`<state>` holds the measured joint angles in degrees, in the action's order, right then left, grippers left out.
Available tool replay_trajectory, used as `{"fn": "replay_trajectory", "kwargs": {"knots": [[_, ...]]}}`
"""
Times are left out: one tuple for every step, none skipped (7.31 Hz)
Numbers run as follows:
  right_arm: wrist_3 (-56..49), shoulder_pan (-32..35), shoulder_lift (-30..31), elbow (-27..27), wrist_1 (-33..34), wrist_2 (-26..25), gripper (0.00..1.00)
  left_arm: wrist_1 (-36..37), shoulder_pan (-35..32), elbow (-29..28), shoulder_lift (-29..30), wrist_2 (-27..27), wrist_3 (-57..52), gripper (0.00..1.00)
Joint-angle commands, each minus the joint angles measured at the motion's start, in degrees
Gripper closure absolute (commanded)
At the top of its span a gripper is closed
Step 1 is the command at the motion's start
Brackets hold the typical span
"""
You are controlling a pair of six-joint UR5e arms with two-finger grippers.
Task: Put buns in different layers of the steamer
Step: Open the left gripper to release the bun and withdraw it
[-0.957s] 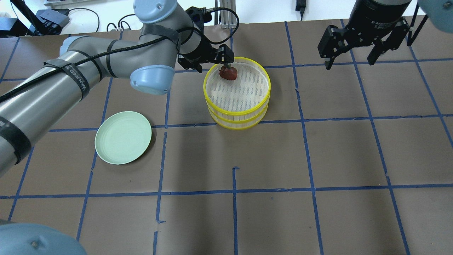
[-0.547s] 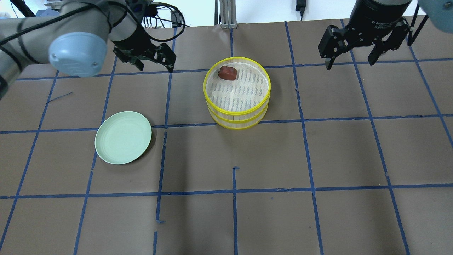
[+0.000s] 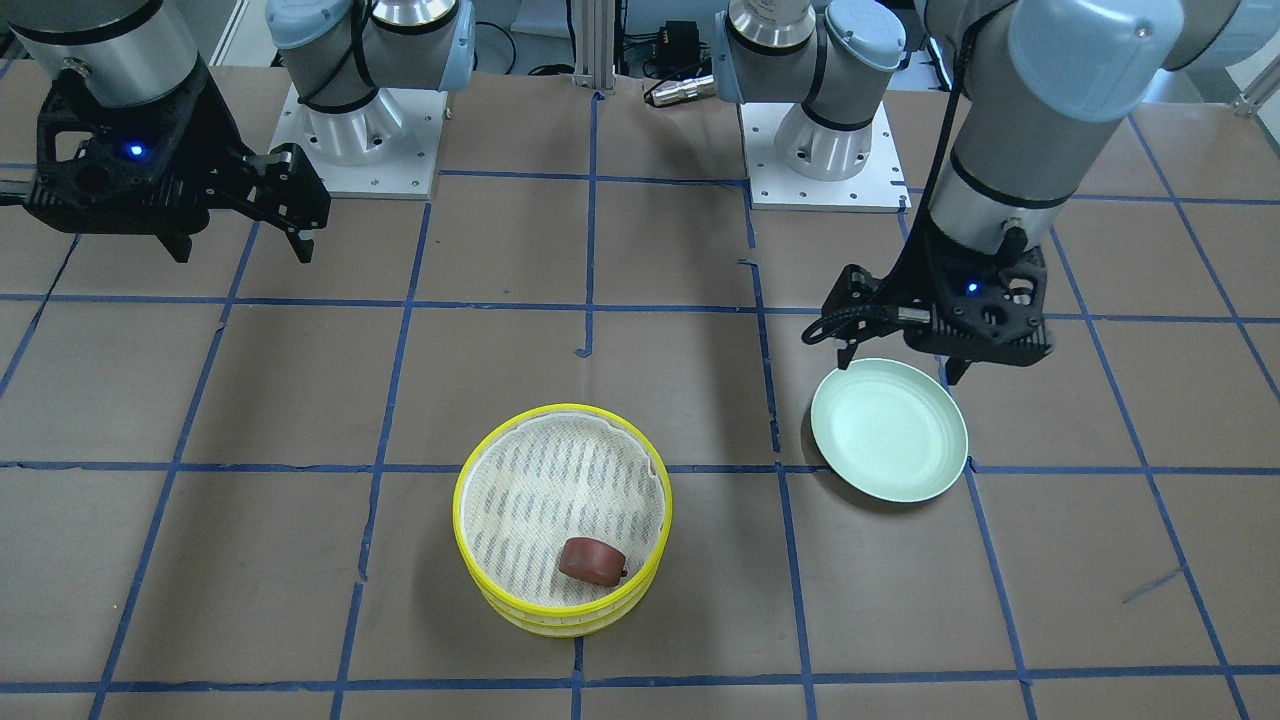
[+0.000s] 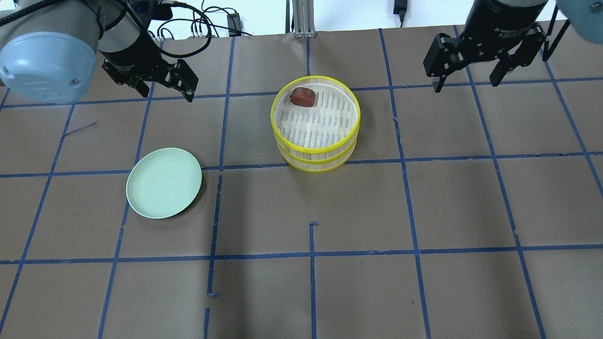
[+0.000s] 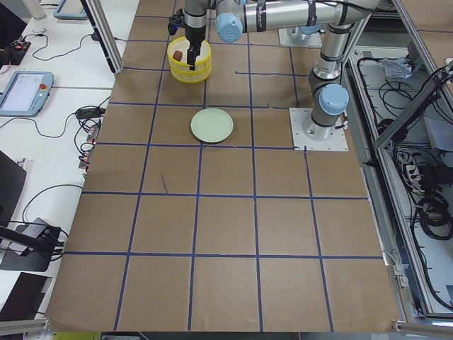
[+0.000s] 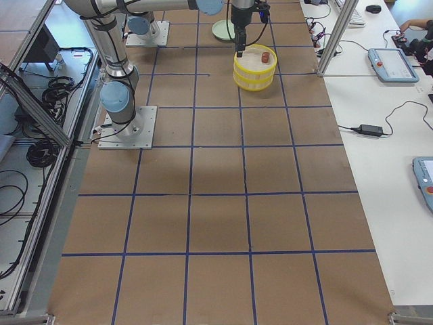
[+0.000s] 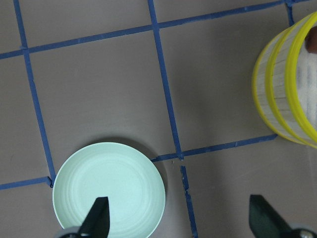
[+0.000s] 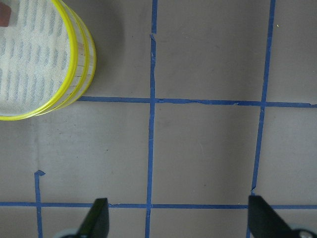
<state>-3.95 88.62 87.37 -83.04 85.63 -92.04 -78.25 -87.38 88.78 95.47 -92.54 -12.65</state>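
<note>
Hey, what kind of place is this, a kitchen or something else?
Most likely a robotics lab, not a kitchen: industrial arms bolted to base plates, a table papered brown with a blue tape grid, and a teach pendant beside it.

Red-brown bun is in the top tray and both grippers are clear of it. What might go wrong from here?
1. The reddish-brown bun lies close to the rim of the upper tray, on the side away from the robot and not centred; a knock to the stack might tip it over the edge.
2. The white bun shows in no view; the lower tray is covered, so its layer cannot be confirmed.
</note>
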Motion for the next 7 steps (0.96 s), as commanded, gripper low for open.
{"fn": "replay_trajectory", "kwargs": {"knots": [[0.00, 0.07, 0.00, -0.02, -0.03, 0.02, 0.00, -13.43, 1.25, -1.78, -5.90, -0.70, 1.81, 0.00], [0.00, 0.07, 0.00, -0.02, -0.03, -0.07, 0.00, -9.68, 1.42, 0.41, -6.00, 2.68, 1.67, 0.00], [0.00, 0.07, 0.00, -0.02, -0.12, -0.16, 0.00, -9.03, 1.25, 0.26, -6.26, 3.24, 1.67, 0.00], [0.00, 0.07, 0.00, -0.10, -0.03, -0.16, 0.00, -9.03, 1.25, 0.17, -6.26, 3.24, 1.49, 0.00], [0.00, -0.02, 0.00, -0.10, -0.03, -0.16, 0.00, -8.85, 1.25, 0.60, -5.39, 3.07, 1.32, 0.00], [0.00, -0.02, 0.00, -0.10, 0.06, -0.24, 0.00, -8.50, 1.34, 0.26, -5.47, 2.98, 1.49, 0.00], [0.08, -0.02, 0.00, -0.19, 0.15, -0.25, 0.00, -8.85, 1.16, 1.65, -5.64, 3.15, 1.06, 0.00]]}}
